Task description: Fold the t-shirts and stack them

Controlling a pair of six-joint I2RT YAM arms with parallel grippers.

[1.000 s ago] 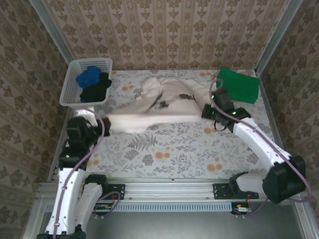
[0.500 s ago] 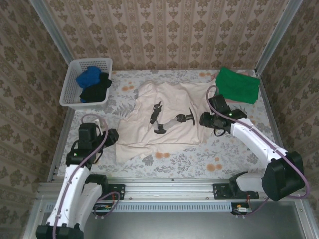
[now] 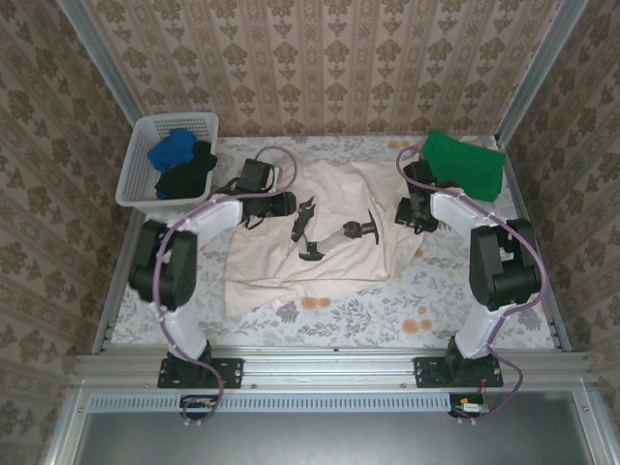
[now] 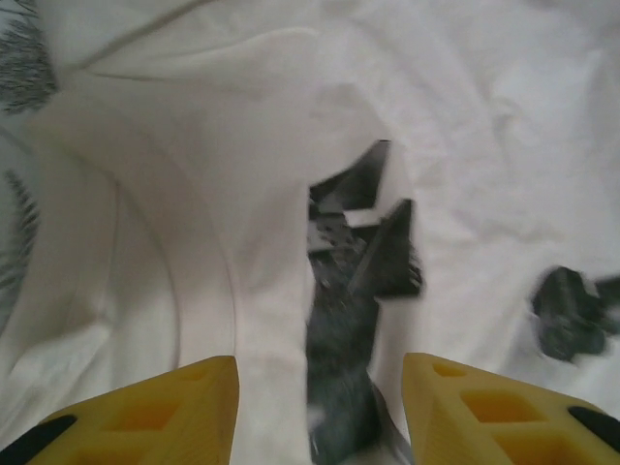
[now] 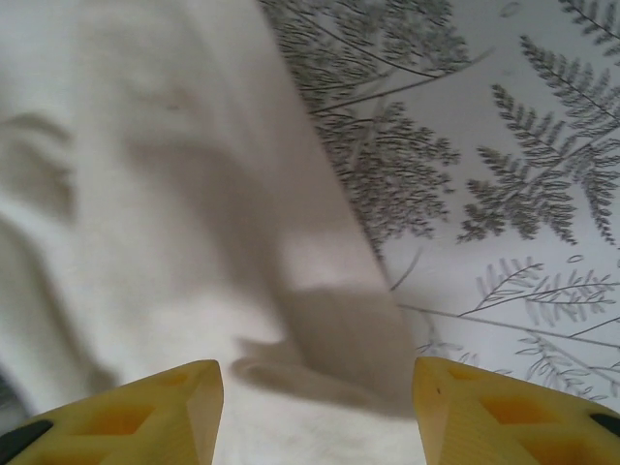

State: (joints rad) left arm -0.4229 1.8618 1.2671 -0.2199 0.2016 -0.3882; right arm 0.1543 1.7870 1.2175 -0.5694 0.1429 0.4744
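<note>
On the bench [image 3: 455, 281], top view: cream t-shirt [image 3: 339, 262] spread mid-bench, green t-shirt [image 3: 465, 165] far right. Left pincer [image 3: 283, 205] at the cream t-shirt's left side, right pincer [image 3: 405, 215] at its right edge. Left wrist: pincer open, empty, over printed cream cloth. Right wrist: pincer open, empty, over the cream t-shirt's edge.

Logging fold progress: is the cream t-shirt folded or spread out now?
Spread out, not folded: the cream t-shirt lies opened out on the table, dark print facing up, lower edge rumpled.
</note>
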